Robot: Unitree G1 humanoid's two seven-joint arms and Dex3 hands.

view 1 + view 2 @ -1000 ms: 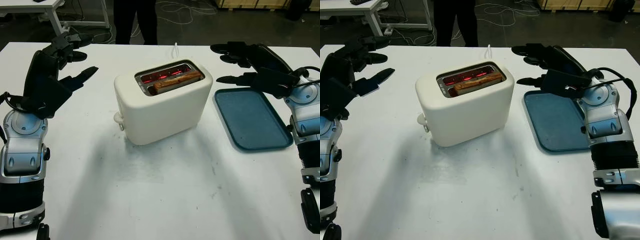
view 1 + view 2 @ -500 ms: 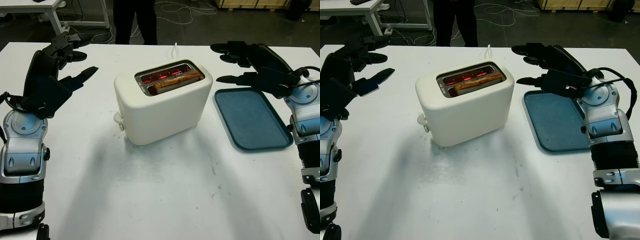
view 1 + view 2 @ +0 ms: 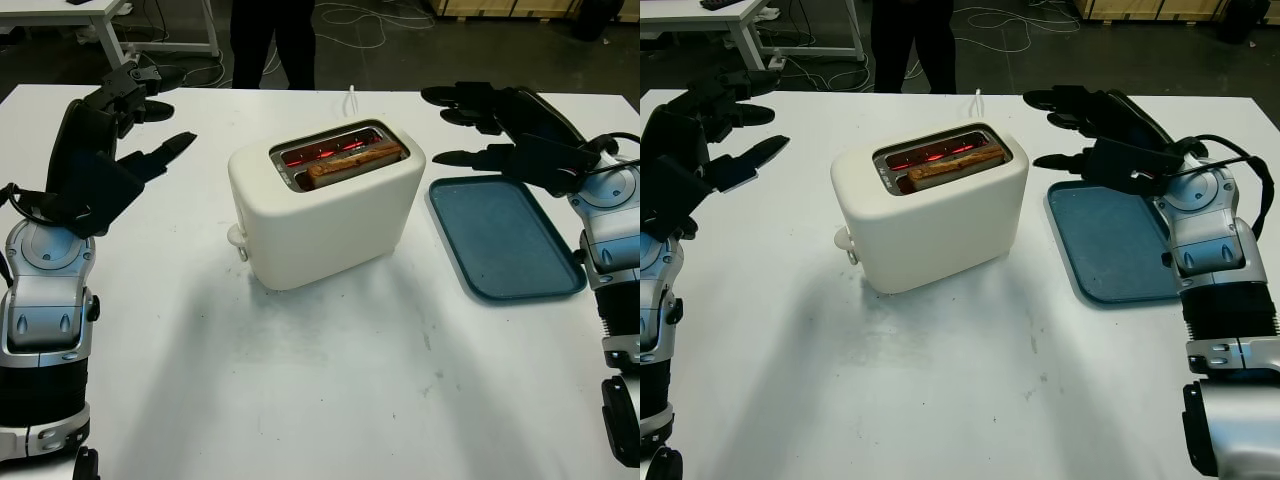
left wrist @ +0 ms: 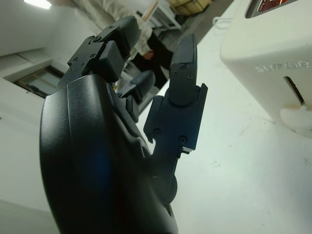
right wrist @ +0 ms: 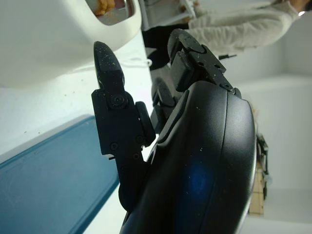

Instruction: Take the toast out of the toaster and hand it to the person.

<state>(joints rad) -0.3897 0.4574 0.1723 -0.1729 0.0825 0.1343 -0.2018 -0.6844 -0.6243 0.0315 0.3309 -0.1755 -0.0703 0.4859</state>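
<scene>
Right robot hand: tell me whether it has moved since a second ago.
No. The right robot hand hangs open above the blue tray's far end, same offset from the toaster.

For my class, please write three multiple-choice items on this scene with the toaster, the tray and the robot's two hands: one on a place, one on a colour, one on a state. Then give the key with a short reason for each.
1. Where does the blue tray lie?
A. On the table on the robot's right of the toaster
B. On top of the toaster
C. In the person's hands

2. What colour is the toaster's body?
A. Black
B. Cream white
C. Red

3. What is the state of the toast?
A. Held in the right hand
B. Lying on the tray
C. Sitting in a toaster slot, with a red glow inside

Key: 1 A, the tray lies flat on the white table beside the toaster; 2 B, its shell is cream white; 3 C, the slice sits in the slot, while the right hand and left hand are both open and raised on either side.
</scene>
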